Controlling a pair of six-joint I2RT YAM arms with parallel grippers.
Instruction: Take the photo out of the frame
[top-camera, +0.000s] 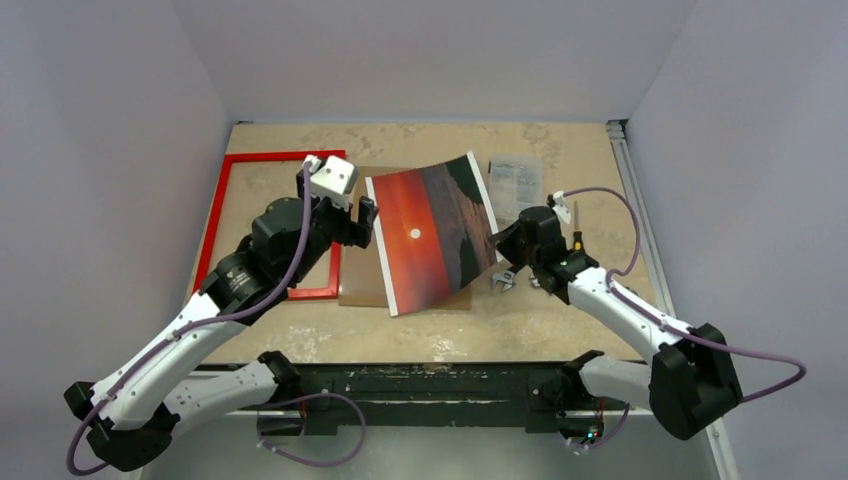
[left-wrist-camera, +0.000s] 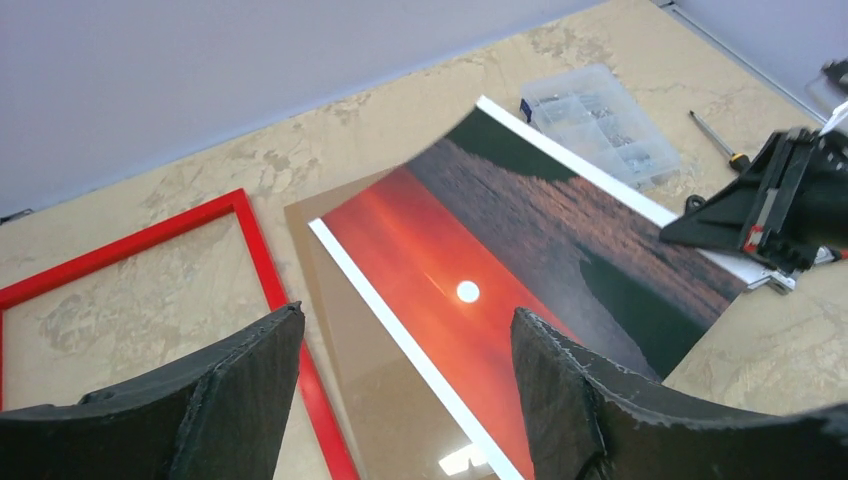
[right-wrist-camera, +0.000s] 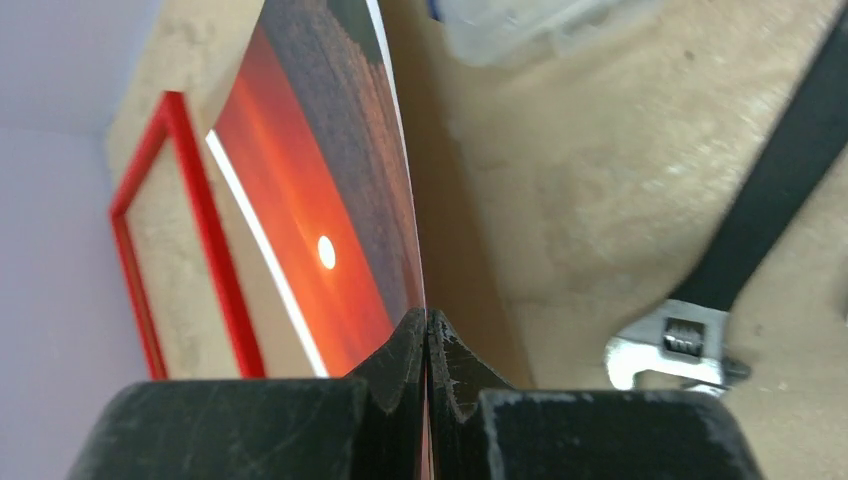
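Note:
The photo (top-camera: 430, 235), a sunset print with a white sun, is held bent and tilted, its right edge raised off the table. My right gripper (top-camera: 497, 245) is shut on that right edge; the sheet runs between the closed fingertips in the right wrist view (right-wrist-camera: 428, 315). A glossy brown board (top-camera: 360, 285) lies flat under the photo's left part. The red frame (top-camera: 285, 157) lies flat at the left, with bare table inside it. My left gripper (top-camera: 362, 225) is open and empty, hovering over the board and the photo's left white strip (left-wrist-camera: 407, 312).
A clear plastic box of small parts (top-camera: 516, 180) sits behind the photo's right corner. A screwdriver (left-wrist-camera: 715, 140) lies to its right. A metal wrench (top-camera: 503, 282) lies on the table below my right gripper. Walls close in the left, back and right.

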